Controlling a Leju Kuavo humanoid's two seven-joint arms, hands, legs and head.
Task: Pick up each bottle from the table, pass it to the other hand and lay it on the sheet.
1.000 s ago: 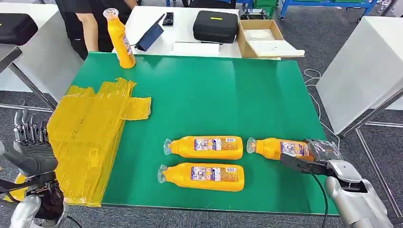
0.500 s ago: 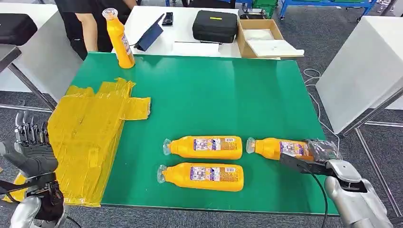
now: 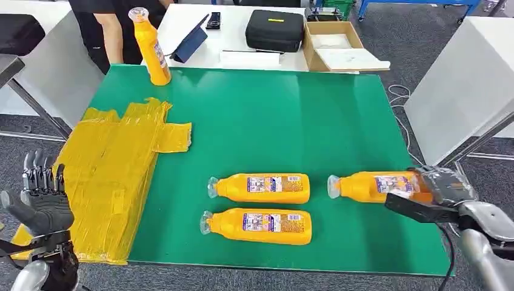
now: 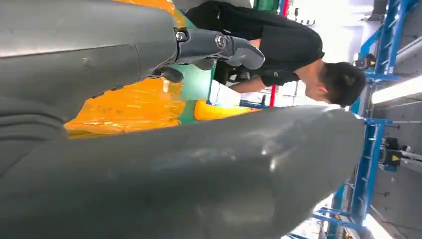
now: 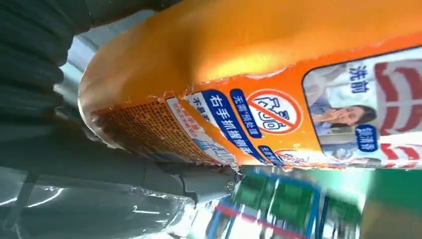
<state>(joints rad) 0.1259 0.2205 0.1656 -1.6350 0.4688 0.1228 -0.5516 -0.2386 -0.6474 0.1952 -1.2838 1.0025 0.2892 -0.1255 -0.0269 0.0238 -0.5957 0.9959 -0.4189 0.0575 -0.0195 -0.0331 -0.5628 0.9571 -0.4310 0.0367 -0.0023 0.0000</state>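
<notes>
Gripping bottle (image 3: 379, 185) w/ right hand (image 3: 445, 189), left hand (image 3: 41, 197) open.

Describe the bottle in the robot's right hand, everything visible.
The held bottle is orange plastic with a clear cap and a printed label carrying Chinese text and a small picture. It lies roughly level, cap pointing toward the other two lying bottles. The right hand grips its base end near the right edge of the green table; whether it touches the table is unclear.

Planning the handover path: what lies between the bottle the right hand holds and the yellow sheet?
In the head view, two orange bottles lie on the green table between the held bottle and the sheet.
</notes>
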